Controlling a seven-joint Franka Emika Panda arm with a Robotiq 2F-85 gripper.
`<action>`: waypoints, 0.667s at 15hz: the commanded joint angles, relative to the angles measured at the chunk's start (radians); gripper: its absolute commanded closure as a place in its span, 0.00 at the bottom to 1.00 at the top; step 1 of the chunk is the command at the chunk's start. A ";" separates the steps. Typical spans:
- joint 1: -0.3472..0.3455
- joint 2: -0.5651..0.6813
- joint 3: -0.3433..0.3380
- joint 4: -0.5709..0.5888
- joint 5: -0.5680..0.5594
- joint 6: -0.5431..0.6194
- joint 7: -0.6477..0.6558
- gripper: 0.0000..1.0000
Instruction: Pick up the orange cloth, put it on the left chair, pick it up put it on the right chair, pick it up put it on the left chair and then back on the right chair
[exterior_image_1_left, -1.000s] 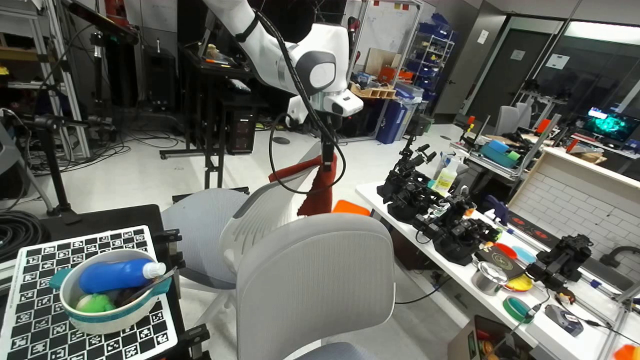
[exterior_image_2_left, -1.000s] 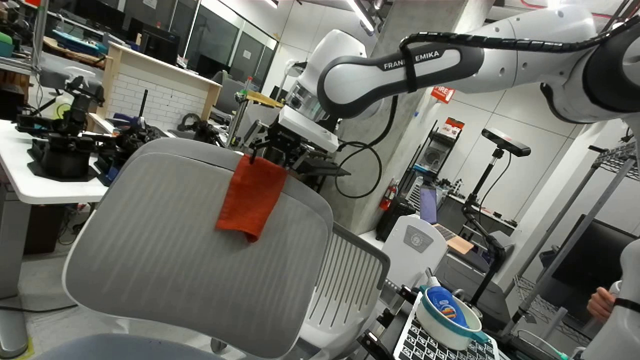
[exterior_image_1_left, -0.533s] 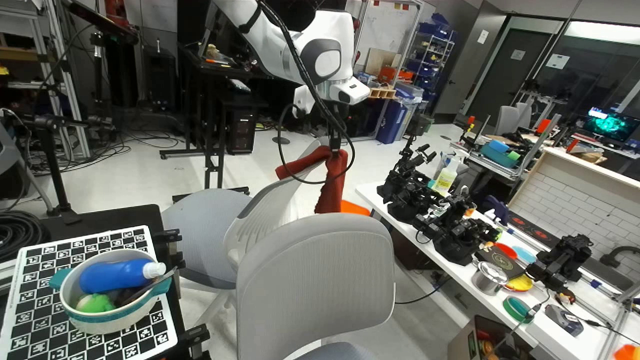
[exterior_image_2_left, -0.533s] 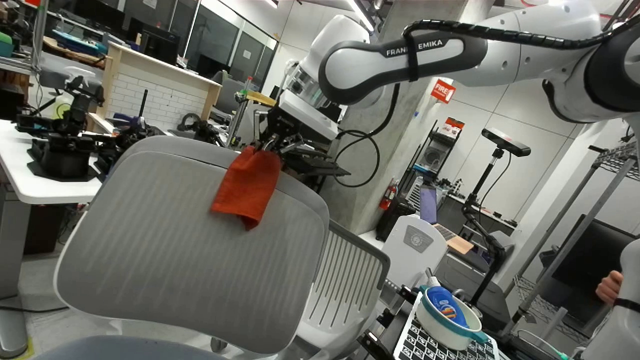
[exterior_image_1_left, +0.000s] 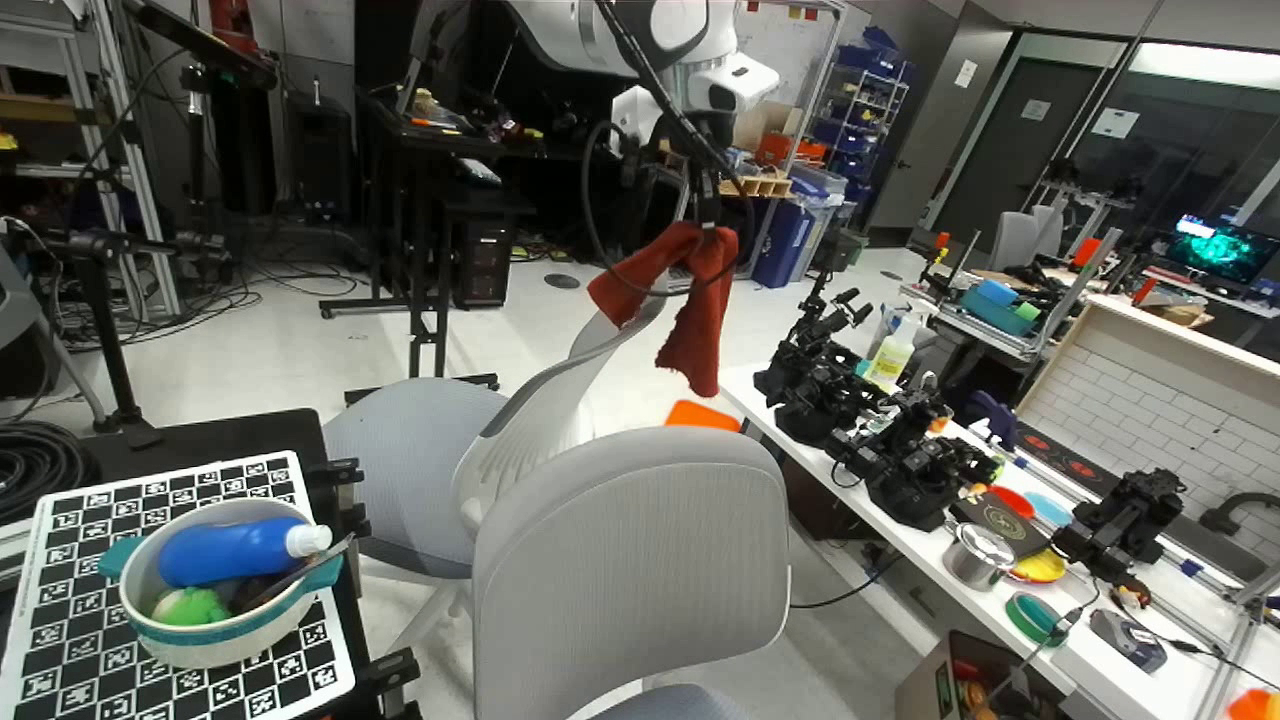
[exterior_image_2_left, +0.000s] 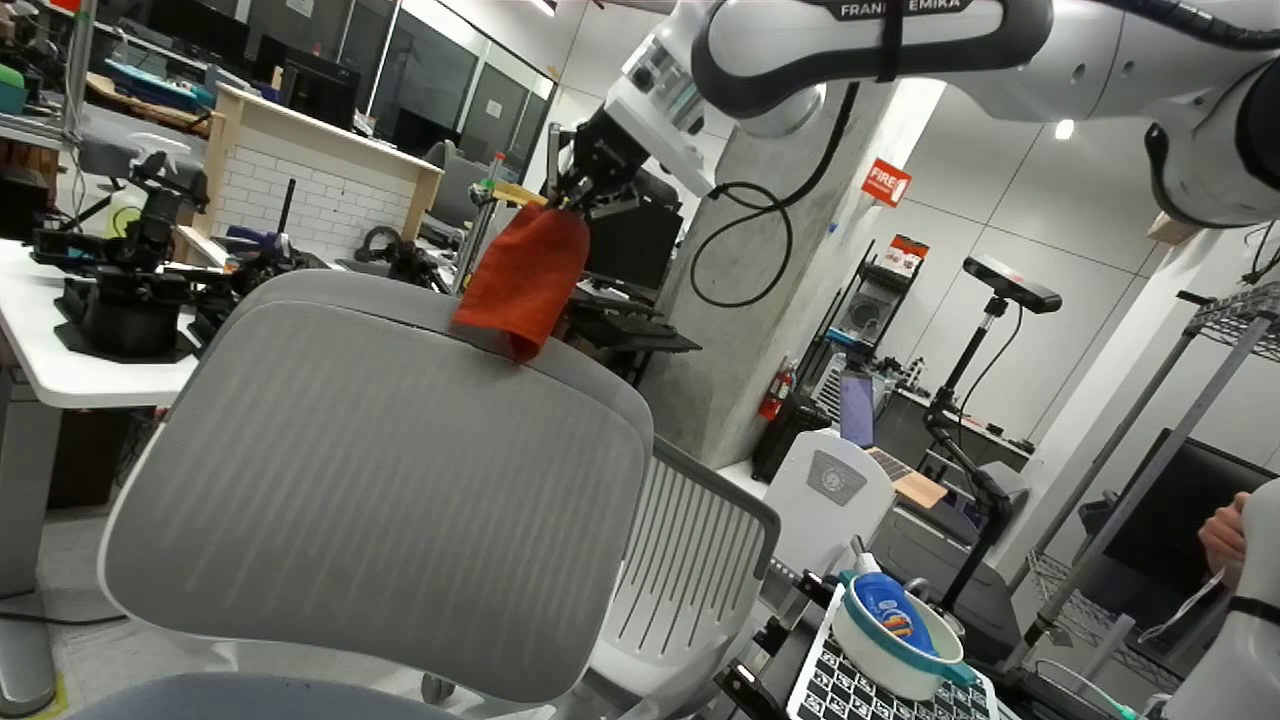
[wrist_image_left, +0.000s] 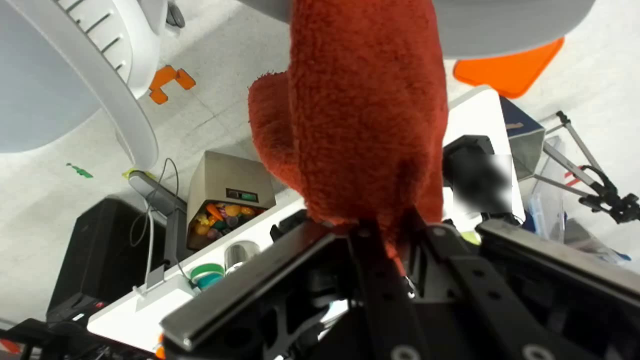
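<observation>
Over the top of the left chair (exterior_image_1_left: 575, 390) the rust-orange cloth (exterior_image_1_left: 712, 310) hangs in two limp flaps. My gripper (exterior_image_1_left: 707, 222) points down, shut on the cloth's fold. In an exterior view that same chair shows its broad backrest (exterior_image_2_left: 390, 480), and the cloth (exterior_image_2_left: 530, 275) hangs below my gripper (exterior_image_2_left: 566, 203), its lower end overlapping the top rim; whether they touch I cannot tell. The right chair (exterior_image_1_left: 640, 570) stands bare in front. In the wrist view the cloth (wrist_image_left: 367, 100) is pinched between the fingertips of my gripper (wrist_image_left: 387, 225), which it partly hides.
A black stand holds a marker board (exterior_image_1_left: 65, 640) with a pot (exterior_image_1_left: 215, 640) and a blue bottle. A white bench (exterior_image_1_left: 860, 470) with several small black arms runs along one side. The bright orange item (exterior_image_1_left: 702, 415) lies low beyond the chairs. A loose cable loop (exterior_image_2_left: 745, 245) dangles from the arm.
My gripper has shut on the cloth and lifted it off the backrest, upward and rightward in both exterior views. The left chair's backrest has shifted slightly.
</observation>
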 joint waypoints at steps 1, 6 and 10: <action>-0.017 -0.078 -0.022 0.002 0.012 -0.051 -0.021 0.96; -0.063 -0.136 -0.044 -0.005 0.014 -0.065 -0.022 0.96; -0.094 -0.137 -0.055 -0.019 0.008 -0.055 -0.010 0.96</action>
